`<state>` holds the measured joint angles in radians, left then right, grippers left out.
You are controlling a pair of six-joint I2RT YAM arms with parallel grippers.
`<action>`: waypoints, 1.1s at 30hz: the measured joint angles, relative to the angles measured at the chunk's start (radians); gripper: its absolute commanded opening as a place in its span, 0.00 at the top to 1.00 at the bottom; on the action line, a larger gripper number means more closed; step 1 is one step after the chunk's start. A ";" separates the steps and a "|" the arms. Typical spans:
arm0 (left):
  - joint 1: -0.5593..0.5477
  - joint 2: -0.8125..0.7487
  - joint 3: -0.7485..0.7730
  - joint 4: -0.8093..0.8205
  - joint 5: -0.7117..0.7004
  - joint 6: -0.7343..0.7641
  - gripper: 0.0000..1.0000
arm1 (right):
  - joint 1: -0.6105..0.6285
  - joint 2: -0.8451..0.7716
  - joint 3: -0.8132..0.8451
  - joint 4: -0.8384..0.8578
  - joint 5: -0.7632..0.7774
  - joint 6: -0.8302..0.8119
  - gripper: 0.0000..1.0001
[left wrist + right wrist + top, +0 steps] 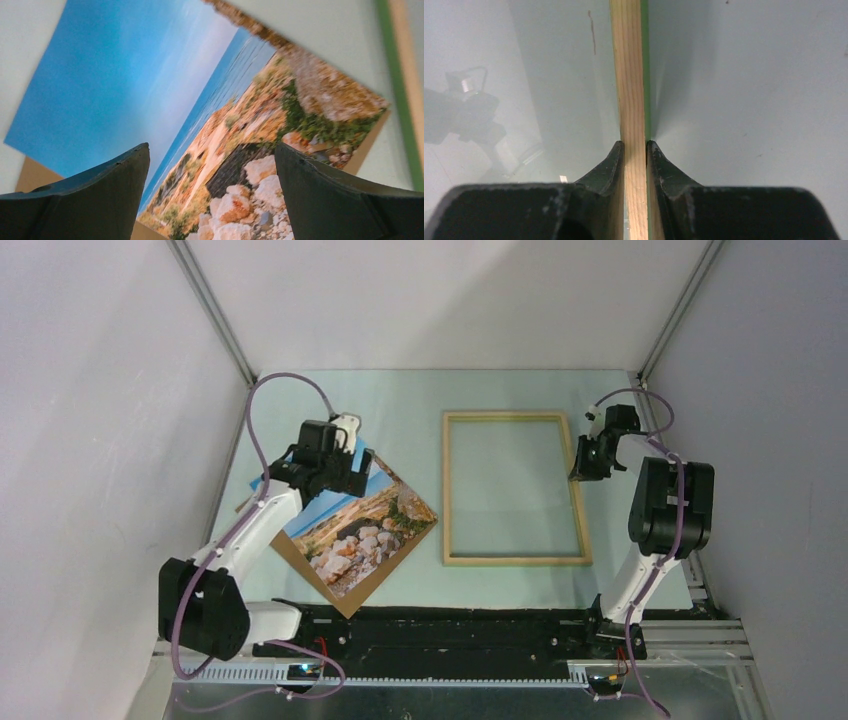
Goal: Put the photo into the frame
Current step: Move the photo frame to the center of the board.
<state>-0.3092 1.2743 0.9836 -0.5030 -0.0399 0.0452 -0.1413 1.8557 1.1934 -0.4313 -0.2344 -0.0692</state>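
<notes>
A pale green table (500, 390) sat between plain grey-white walls (100, 390). The frame (515, 560) lay flat on it, and the photo (365, 530) lay picture-up and skewed, left of the frame. The right wrist view showed the right gripper (635, 145) pinching the frame's right rail. The left wrist view showed the left gripper (211, 145) spread wide above the photo.

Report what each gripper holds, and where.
Right gripper clamps the frame by its right side rail. Left gripper, open over the photo, holds nothing.
</notes>
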 measured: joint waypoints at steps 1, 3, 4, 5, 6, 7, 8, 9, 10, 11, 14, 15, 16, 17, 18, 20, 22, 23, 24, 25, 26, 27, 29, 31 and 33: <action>0.017 0.000 -0.014 0.000 -0.001 0.000 0.00 | -0.003 0.000 0.000 0.002 0.000 0.006 0.96; 0.054 0.000 -0.044 -0.002 0.000 0.001 0.00 | -0.013 0.002 0.001 0.004 -0.001 0.017 0.97; 0.073 0.000 -0.057 -0.001 -0.001 0.002 0.00 | -0.017 0.003 0.001 0.005 -0.001 0.021 0.97; 0.094 0.000 -0.069 -0.002 0.000 0.007 0.00 | -0.024 0.005 0.002 0.008 -0.002 0.027 0.97; 0.117 0.000 -0.080 -0.004 0.001 0.009 0.00 | -0.030 0.007 0.004 0.010 -0.002 0.033 0.96; 0.137 0.000 -0.088 -0.005 0.001 0.011 0.00 | -0.034 0.009 0.007 0.011 -0.002 0.036 0.93; 0.164 0.000 -0.094 -0.008 0.001 0.016 0.00 | -0.040 0.013 0.011 0.012 -0.002 0.038 0.91; 0.183 0.000 -0.098 -0.008 0.002 0.018 0.00 | -0.045 0.018 0.017 0.012 -0.002 0.040 0.82; 0.202 0.000 -0.101 -0.008 0.001 0.018 0.00 | -0.048 0.021 0.022 0.013 -0.002 0.040 0.78; 0.225 0.001 -0.104 -0.008 0.002 0.021 0.00 | -0.051 0.025 0.027 0.013 -0.002 0.041 0.69; 0.279 0.002 -0.113 -0.006 0.001 0.029 0.00 | -0.056 0.034 0.038 0.014 -0.003 0.040 0.52; 0.296 0.002 -0.118 -0.006 0.001 0.034 0.00 | -0.057 0.035 0.039 0.016 -0.003 0.043 0.46; 0.316 0.002 -0.126 -0.006 0.001 0.035 0.00 | -0.058 0.035 0.039 0.017 -0.002 0.038 0.43; 0.333 0.003 -0.133 -0.006 0.000 0.036 0.00 | -0.057 0.035 0.040 0.017 -0.005 0.037 0.38; 0.352 0.003 -0.140 -0.008 0.002 0.039 0.00 | -0.057 0.035 0.041 0.018 -0.008 0.037 0.36; 0.388 0.003 -0.154 -0.010 0.000 0.043 0.00 | -0.055 0.031 0.042 0.019 -0.013 0.035 0.32; 0.426 0.003 -0.166 -0.018 0.002 0.045 0.00 | -0.048 0.015 0.042 0.019 -0.019 0.035 0.29; 0.441 0.003 -0.170 -0.023 0.002 0.046 0.00 | -0.042 0.003 0.042 0.019 -0.024 0.035 0.27; 0.456 0.003 -0.174 -0.027 0.004 0.049 0.00 | -0.034 -0.014 0.042 0.019 -0.032 0.035 0.27; 0.471 0.003 -0.179 -0.031 0.010 0.053 0.00 | -0.021 -0.034 0.043 0.018 -0.043 0.037 0.26; 0.482 0.003 -0.183 -0.033 0.015 0.054 0.00 | -0.006 -0.055 0.047 0.019 -0.055 0.039 0.26; 0.497 0.003 -0.187 -0.038 0.025 0.060 0.00 | 0.010 -0.071 0.054 0.018 -0.066 0.040 0.25; 0.523 0.010 -0.190 -0.047 0.041 0.067 0.00 | 0.055 -0.099 0.085 0.018 -0.093 0.043 0.25; 0.551 0.029 -0.190 -0.051 0.063 0.072 0.00 | 0.113 -0.108 0.123 0.021 -0.116 0.043 0.24; 0.579 0.051 -0.190 -0.059 0.085 0.079 0.00 | 0.188 -0.107 0.165 0.021 -0.137 0.043 0.23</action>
<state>0.2703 1.3258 0.7940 -0.5617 0.0456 0.1238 0.0463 1.7485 1.3582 -0.4107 -0.3710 -0.0261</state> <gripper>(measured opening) 0.995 0.757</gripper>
